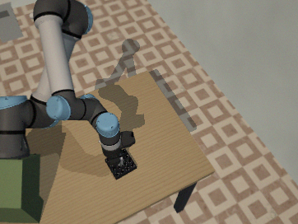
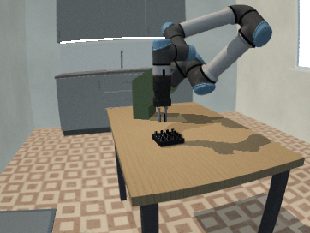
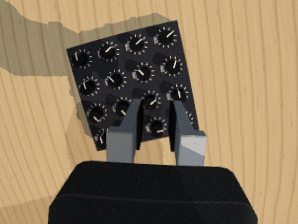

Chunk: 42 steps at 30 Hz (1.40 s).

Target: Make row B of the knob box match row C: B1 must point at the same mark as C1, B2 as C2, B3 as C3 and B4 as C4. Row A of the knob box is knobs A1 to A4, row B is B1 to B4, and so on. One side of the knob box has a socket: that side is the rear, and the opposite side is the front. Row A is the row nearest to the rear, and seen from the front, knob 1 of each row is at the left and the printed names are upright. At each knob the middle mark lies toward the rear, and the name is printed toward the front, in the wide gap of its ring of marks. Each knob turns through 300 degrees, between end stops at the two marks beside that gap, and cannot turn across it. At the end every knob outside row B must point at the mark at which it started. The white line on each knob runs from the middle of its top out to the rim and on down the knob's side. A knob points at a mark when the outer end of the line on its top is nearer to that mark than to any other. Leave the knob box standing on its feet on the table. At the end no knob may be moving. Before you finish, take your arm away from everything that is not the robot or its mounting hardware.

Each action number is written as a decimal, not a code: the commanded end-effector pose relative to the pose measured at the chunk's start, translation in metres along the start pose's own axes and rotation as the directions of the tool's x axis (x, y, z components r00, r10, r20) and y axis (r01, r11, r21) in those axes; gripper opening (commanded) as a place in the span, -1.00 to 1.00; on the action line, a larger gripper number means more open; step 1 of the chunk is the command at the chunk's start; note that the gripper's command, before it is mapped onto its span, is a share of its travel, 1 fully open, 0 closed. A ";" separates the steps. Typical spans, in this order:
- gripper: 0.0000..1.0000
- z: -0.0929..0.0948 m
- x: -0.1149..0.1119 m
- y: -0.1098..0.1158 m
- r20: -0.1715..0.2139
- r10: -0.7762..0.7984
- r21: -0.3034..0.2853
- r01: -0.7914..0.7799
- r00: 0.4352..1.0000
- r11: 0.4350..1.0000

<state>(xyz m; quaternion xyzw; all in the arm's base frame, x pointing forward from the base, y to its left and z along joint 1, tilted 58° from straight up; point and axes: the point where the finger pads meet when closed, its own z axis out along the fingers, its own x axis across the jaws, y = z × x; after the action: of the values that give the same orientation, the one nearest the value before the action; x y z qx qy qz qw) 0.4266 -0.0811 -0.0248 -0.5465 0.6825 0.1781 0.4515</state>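
Exterior view: the arm's jaws are hovering partly parted and gripping nothing above the black knob box, which is sitting on the wooden surface near its middle.

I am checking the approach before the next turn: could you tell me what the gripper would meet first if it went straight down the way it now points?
Most likely the knob box. The gripper hangs above it, fingers apart and holding nothing. In the wrist view a knob near the box's closer edge lies between the fingers; which knob cannot be read.
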 end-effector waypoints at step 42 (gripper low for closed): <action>-0.07 -0.002 -0.005 0.004 0.006 -0.225 0.002 0.225 0.974 0.974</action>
<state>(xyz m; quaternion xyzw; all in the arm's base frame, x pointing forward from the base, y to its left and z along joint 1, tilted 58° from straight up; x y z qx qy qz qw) 0.4225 -0.0777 -0.0210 -0.6192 0.6150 0.1276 0.4712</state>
